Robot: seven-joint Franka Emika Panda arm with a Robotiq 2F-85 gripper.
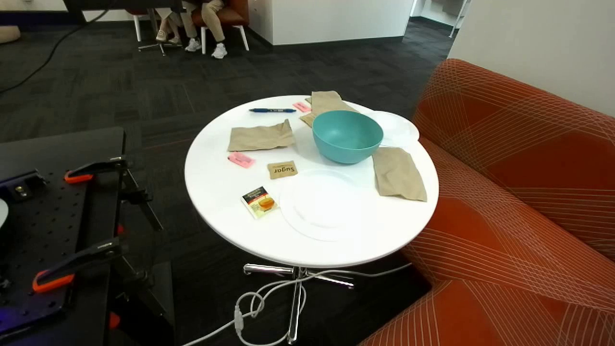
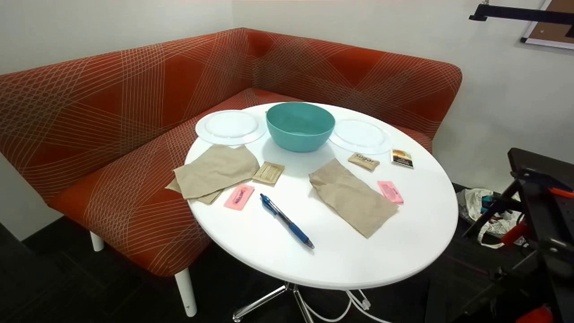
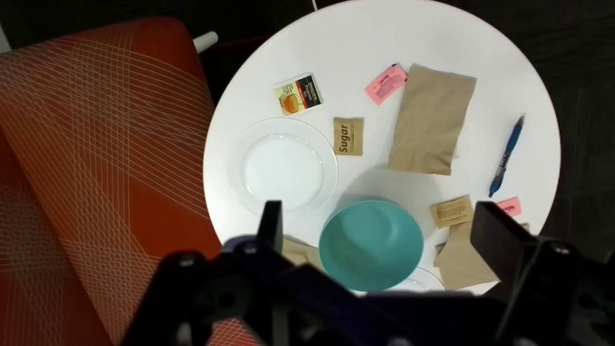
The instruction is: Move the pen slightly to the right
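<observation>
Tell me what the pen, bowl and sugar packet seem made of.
Pen: probably plastic, smooth dark blue barrel, gloss unclear. Bowl: matte, perhaps plastic or ceramic, evenly teal with soft shading. Sugar packet: likely paper, dull brown with dark printing.

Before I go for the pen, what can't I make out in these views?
Pen: barrel marks too small to read in any view.
Gripper: rear cut off by the wrist view's bottom edge.
Pink packet nearest the pen: partly hidden by the gripper in the wrist view.
Lower plate in the wrist view: mostly hidden by the bowl and gripper.
Person in white sneakers: upper body cut off by the top edge in an exterior view.
</observation>
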